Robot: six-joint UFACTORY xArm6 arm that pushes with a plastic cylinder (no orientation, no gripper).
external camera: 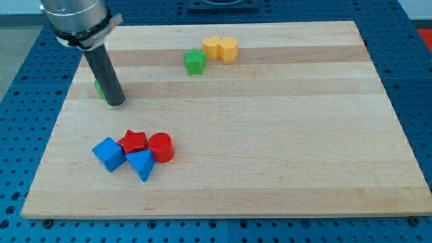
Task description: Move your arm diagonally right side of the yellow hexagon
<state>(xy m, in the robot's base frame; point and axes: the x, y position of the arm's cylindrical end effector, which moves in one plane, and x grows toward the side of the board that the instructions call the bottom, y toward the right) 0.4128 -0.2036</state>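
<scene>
Nearest us, the blue triangle (141,164) sits in the lower-left cluster. We have no gripper, only a rod; my tip (115,102) rests at the counter's (270,135) left, well apart from the yellow hexagon (212,47) at the top. We judge the approach barely begun: next, sweep rightward past it.

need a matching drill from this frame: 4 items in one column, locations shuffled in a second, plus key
Items:
1. my tip
2. yellow heart
3. red cylinder
4. blue triangle

Places:
A. touching the red star's right side
B. lowest block in the view
C. upper left of the board, far from the yellow pair
D. just left of the yellow hexagon

Pairs: 1-C, 2-D, 3-A, 4-B
</scene>
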